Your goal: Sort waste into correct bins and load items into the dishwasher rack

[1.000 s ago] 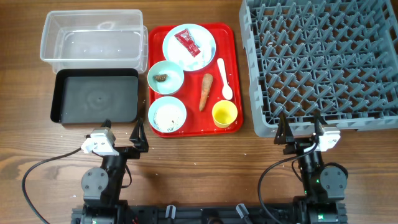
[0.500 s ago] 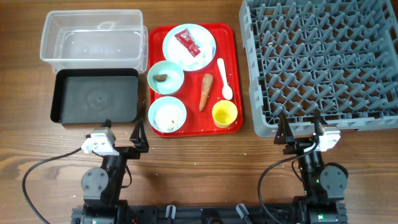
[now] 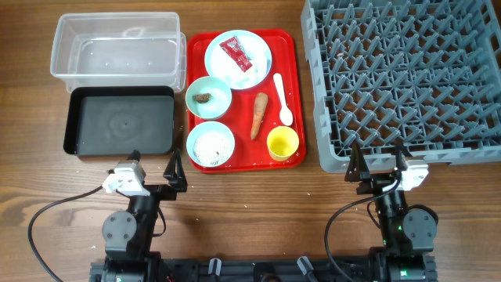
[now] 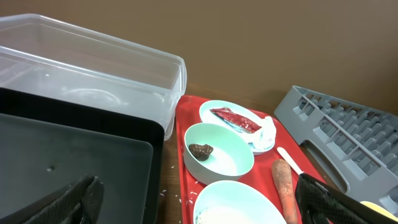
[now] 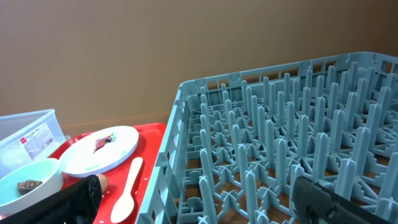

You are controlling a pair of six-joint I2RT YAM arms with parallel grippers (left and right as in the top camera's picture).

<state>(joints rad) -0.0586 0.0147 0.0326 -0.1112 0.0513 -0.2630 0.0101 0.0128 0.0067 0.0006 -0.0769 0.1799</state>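
On the red serving tray, a pale blue plate (image 3: 238,55) holds the red sauce packet (image 3: 235,53) and tissue (image 4: 267,130). One blue bowl (image 3: 209,96) holds the brown lump (image 3: 202,98); another (image 3: 210,144) holds rice. The carrot (image 3: 258,115), white spoon (image 3: 282,99) and yellow cup (image 3: 282,143) lie beside them. The clear tub (image 3: 116,47) and black tray (image 3: 121,121) sit at left, both empty. The grey rack (image 3: 403,78) is at right, empty. My left gripper (image 3: 154,167) and right gripper (image 3: 376,155) are open and empty near the front edge.
The red serving tray (image 3: 296,94) lies between the bins and the rack. A few rice grains lie scattered on it and on the wood by the black tray (image 4: 177,198). Bare wooden table stretches along the front between the two arms.
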